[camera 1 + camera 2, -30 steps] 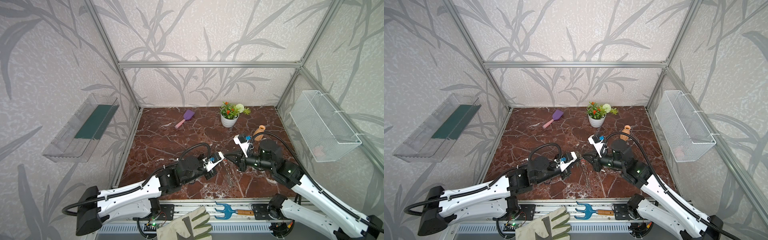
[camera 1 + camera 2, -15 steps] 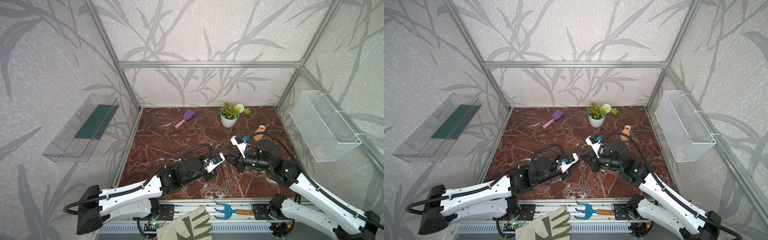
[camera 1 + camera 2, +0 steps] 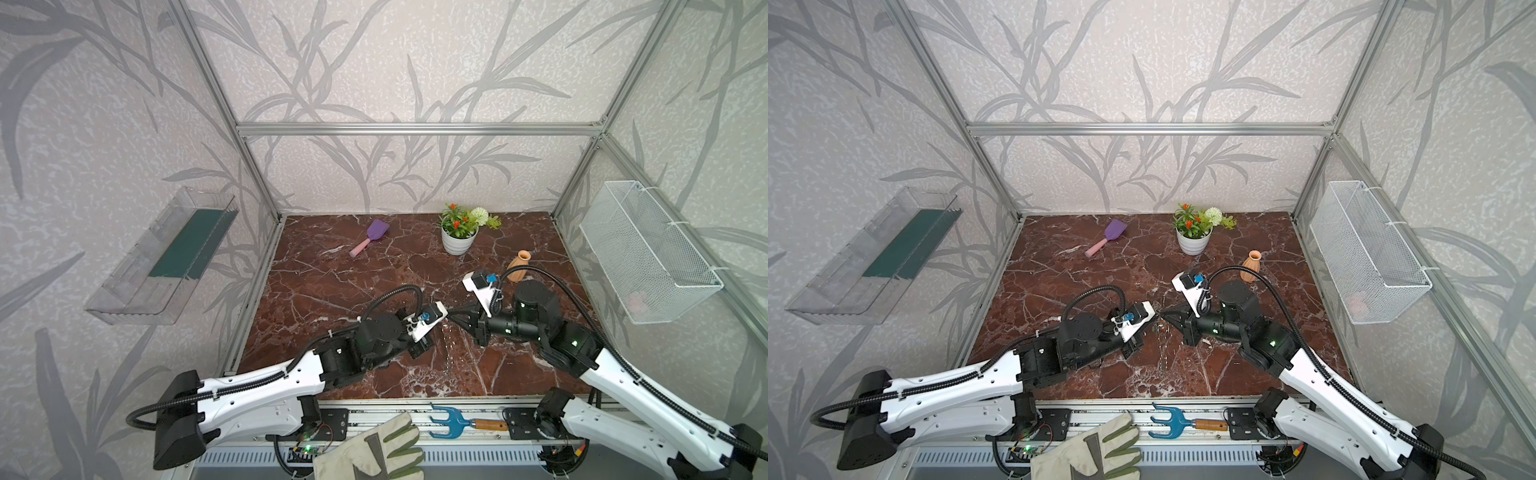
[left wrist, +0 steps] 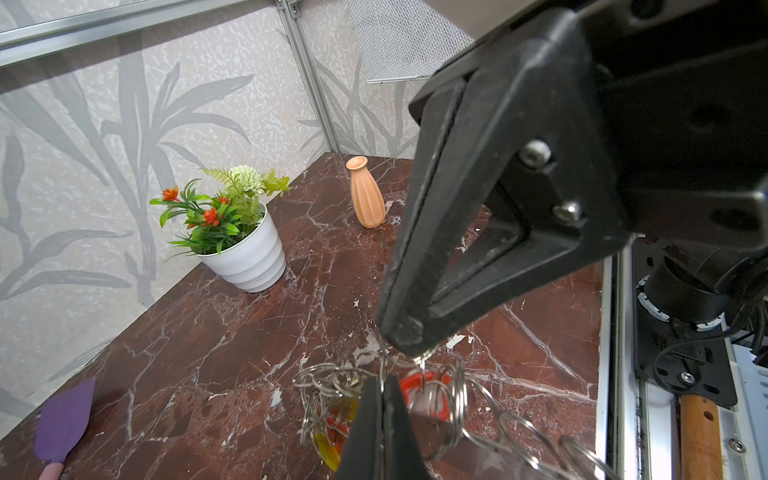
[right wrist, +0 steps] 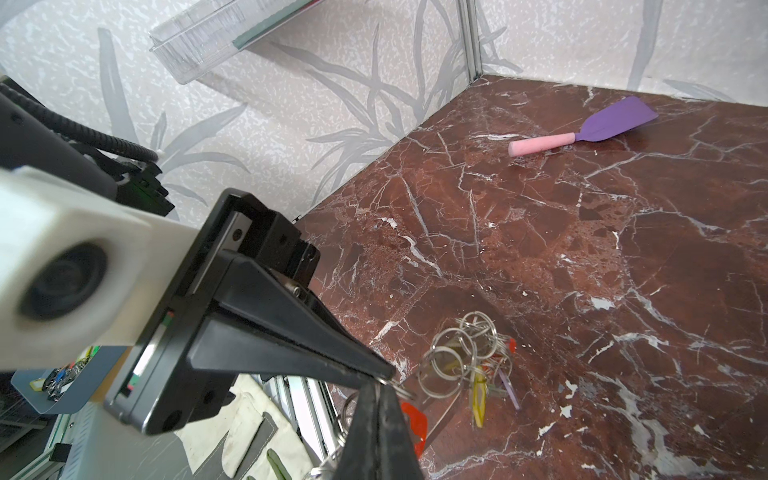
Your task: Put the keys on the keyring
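I take the pot point(image 3: 458, 245), at the back of the table point(image 3: 332, 291), as my mark. The spatula point(image 3: 370, 237) lies to its left, and the vase point(image 3: 518, 266) to its right, nearer me. Well in front of the pot the left gripper point(image 4: 381, 380) and right gripper point(image 3: 452, 318) meet tip to tip, with the keyring point(image 3: 449, 349) and keys point(image 5: 480, 390) just below. A tray point(image 3: 166, 257) hangs on the wall far left of the pot, a basket point(image 3: 648, 257) far right. The rake point(image 3: 453, 422) and glove point(image 3: 374, 453) lie past the table's front edge.

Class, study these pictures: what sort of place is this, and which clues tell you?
Probably a robot test cell dressed as a gardening corner: an aluminium frame boxes in two robot arms, with a potted plant, gardening glove and hand fork as props.
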`<state>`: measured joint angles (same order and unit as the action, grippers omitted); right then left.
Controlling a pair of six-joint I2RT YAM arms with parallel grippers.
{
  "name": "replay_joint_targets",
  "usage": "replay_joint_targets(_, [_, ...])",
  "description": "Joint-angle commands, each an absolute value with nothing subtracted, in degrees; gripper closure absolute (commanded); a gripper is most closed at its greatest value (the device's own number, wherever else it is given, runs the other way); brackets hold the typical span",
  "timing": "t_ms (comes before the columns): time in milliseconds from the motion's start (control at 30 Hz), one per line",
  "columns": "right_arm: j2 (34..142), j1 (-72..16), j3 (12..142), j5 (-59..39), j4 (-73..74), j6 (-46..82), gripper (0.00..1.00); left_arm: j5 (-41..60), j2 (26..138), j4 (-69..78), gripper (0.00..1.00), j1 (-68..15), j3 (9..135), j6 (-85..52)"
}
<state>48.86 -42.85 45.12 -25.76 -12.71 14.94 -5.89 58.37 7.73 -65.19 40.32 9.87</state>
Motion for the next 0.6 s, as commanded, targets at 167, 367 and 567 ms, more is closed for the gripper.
replay_joint_targets(167, [49.1, -43.6, 43.9, -24.8, -11.1, 14.8, 1.0, -4.4, 57.2, 11.6, 1.0, -65.0, 41.6, 9.6])
replay_joint_targets(367, [49.3, -43.6, 44.3, -22.5, -11.8, 14.5, 1.0, -1.8, 56.7, 11.3, 1.0, -65.1, 41.1, 10.2])
replay_joint_targets(567, [49.8, -43.7, 44.6, -22.6, -11.5, 14.5, 1.0, 0.1, 56.6, 11.2, 1.0, -65.1, 41.0, 10.5])
